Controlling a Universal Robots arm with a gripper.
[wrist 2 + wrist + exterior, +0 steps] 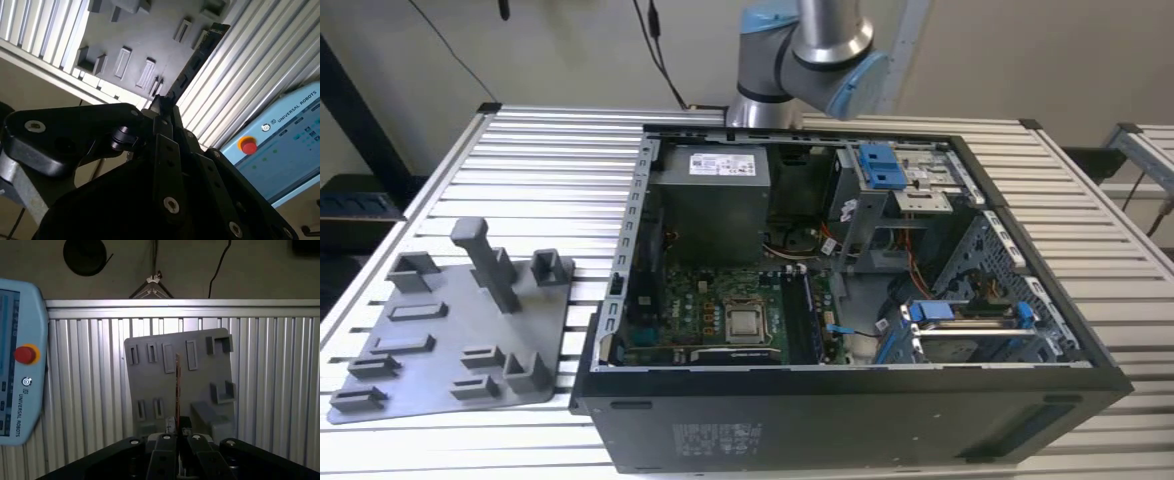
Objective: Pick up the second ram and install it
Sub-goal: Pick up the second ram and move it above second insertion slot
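Over the gray slotted tray (200, 372) on the ribbed counter (85, 390), we saw the gripper (177, 432) clamped on one end of the memory stick (177, 385), which stuck out edge-on past its fingertips. The open computer case (854, 300) sat to the exterior view's right of the tray.

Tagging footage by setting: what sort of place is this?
Probably a robotics lab for computer assembly: an open computer case on a slatted metal table, a parts fixture, and the gripper holding the second ram.
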